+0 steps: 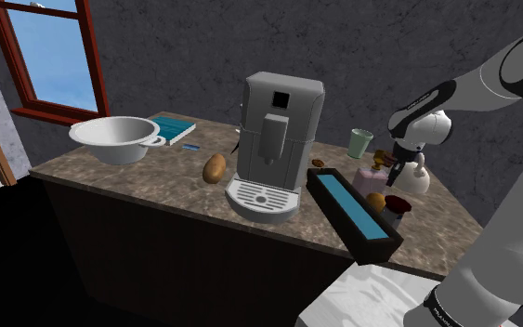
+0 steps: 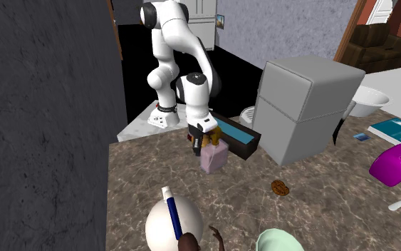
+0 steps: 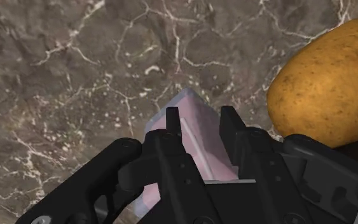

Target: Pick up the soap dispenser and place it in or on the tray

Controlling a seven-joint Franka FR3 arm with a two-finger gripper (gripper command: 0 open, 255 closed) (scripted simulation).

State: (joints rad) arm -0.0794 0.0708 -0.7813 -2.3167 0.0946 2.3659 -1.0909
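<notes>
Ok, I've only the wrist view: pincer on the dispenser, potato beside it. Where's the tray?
Observer: In the second exterior view the tray lies just behind the dispenser, one end by the coffee machine.
Operator: Is it lifted yet?
Observer: It doesn't look so. Its base seems to rest on the counter, with the pincer at its top.
Operator: Anything else near the tray?
Observer: In the shoulder view a dark cup stands next to the potato, both close by the tray's wall.
</notes>
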